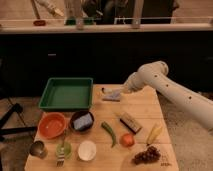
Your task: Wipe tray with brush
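Note:
The green tray [66, 93] lies at the back left of the wooden table and holds nothing. My gripper [125, 87] hovers well above the table just right of the tray's right rim, at the end of the white arm [165, 87] reaching in from the right. A small pale piece with a dark tip [105, 90] shows at the gripper's left end; it may be the brush, but I cannot tell.
In front of the tray are an orange bowl [52, 125] and a dark bowl with a blue sponge [82, 121]. A green pepper [109, 133], block brush [130, 121], tomato [128, 140], banana [154, 133], grapes [148, 155], white cup [87, 150] and metal cup [37, 148] fill the front.

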You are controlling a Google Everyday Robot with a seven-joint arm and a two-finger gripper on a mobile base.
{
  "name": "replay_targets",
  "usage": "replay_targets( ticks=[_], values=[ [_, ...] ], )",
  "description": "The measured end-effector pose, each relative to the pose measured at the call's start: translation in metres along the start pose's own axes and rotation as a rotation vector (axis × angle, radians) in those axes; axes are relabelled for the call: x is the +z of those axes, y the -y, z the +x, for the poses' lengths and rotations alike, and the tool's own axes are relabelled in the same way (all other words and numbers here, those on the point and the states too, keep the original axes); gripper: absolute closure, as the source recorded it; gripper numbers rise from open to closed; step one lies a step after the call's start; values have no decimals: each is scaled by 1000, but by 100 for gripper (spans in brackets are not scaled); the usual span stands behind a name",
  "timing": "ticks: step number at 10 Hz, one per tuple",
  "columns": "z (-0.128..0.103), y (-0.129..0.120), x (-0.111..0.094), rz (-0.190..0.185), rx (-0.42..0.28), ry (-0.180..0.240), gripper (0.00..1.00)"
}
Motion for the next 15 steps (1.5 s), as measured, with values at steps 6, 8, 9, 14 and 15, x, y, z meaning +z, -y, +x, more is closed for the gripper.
replay_targets(
  ticks=[6,8,9,14,15],
  values=[
    [-44,-14,6,-35,-79,63,100],
    [-44,-14,6,-35,-79,63,100],
    [-45,-14,6,-35,-80,63,100],
    [-70,-5,-6,17,-141,89,100],
    [-89,-3,-13,33,-185,95,100]
  ],
)
